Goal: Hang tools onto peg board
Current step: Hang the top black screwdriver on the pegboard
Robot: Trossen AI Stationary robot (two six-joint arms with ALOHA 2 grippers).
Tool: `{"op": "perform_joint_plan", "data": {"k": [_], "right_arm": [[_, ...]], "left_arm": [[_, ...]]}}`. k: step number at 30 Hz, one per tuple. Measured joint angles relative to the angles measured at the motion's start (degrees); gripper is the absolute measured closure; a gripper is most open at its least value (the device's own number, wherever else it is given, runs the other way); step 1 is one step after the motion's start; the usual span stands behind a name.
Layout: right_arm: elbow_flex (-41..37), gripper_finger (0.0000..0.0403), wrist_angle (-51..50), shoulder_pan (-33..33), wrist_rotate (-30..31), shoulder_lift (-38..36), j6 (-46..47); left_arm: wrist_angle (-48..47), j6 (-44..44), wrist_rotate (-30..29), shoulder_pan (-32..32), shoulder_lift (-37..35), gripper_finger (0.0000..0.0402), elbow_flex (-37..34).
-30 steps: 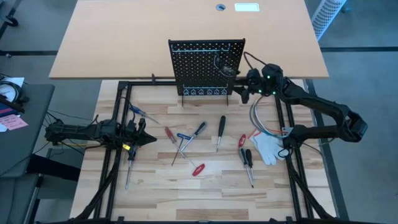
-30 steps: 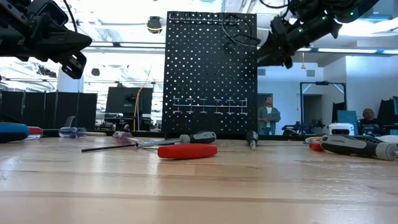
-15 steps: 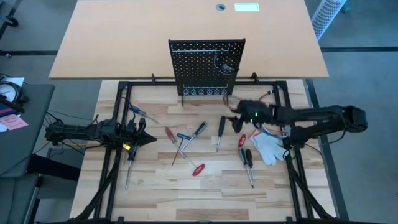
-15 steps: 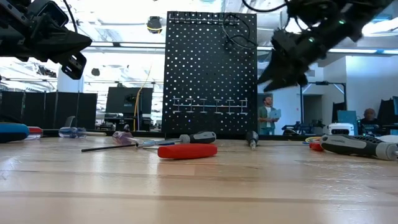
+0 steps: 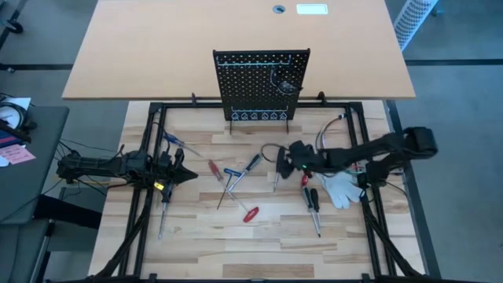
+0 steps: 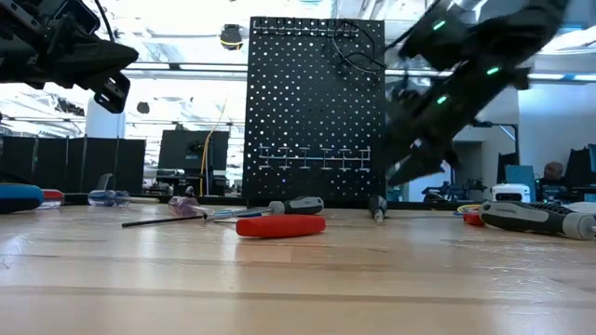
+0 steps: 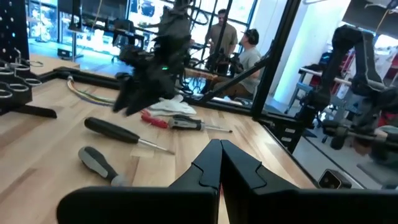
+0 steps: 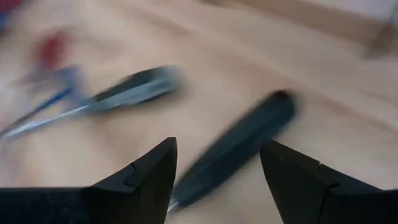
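Now the right hand (image 5: 284, 161) hovers spread over the black-handled screwdriver (image 5: 278, 164) at frame centre — likely aligning to grasp — while the left hand (image 5: 174, 174) waits clenched.

Table (image 5: 196, 236) pale planked wood, matt; peg board (image 5: 259, 82) black perforated metal.

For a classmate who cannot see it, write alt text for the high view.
The right gripper, fingers open, reaches over a black-handled screwdriver on the pale wooden table, where other small hand tools lie scattered. The upright black perforated peg board stands at the far edge, and the shut left gripper waits at the left.
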Motion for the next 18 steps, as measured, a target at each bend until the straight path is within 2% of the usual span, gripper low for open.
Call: {"op": "perform_joint_plan", "data": {"k": [2,6,18], "right_arm": [[3.0,0.0163,-3.7,-1.9,0.6,3.0,0.7],[7.5,0.0163,-4.8,-4.5,-1.9,7.7,0.2],[16.6,0.0165,-15.0,-4.6,-0.7,18.5,2.3]], "left_arm": [[0.2,0.0,0.0,0.0,0.0,0.0402,0.0],[-0.2,-0.7,0.0,0.0,0.0,0.0401,0.0],[-3.0,-3.7,0.0,0.0,0.0,0.0401,0.0]]}}
